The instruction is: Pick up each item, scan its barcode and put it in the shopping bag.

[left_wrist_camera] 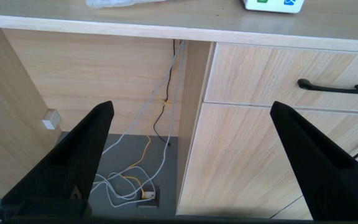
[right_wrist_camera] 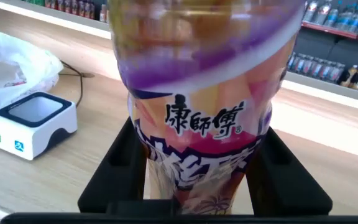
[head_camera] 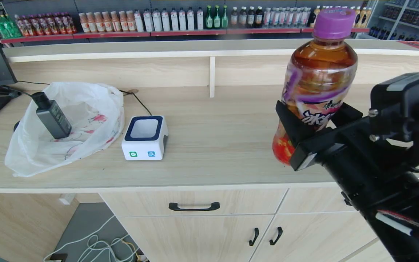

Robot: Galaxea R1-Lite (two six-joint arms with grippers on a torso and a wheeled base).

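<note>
From the head view, the white scanner box [head_camera: 144, 137] sits on the counter [head_camera: 213, 145]. The shopping bag [head_camera: 96, 105] lies just beside the scanner box, on its left, and a grey bottle [head_camera: 51, 116] rests on the bag. Well apart from the scanner box, on its right, the right pincer [head_camera: 316, 116] holds the tea bottle [head_camera: 320, 69] by its lower half. The bottle stands upright in the air above the counter, purple cap on top. From the left wrist view, the left pincer [left_wrist_camera: 191, 106] is spread wide with nothing in it. It is down lower than the scanner box, in front of the cupboard drawers [left_wrist_camera: 278, 68]. From the right wrist view, both fingers press the sides of the bottle, and its label faces the camera. The scanner box is off to one side on the counter, with the bag behind it. I cannot see the barcode. I think the job now is to carry the bottle over to the scanner box. To do it well, keep the squeeze firm, go slowly, and turn the bottle until the barcode faces the dark window on top of the scanner box. The left pincer should keep out of the way.
</note>
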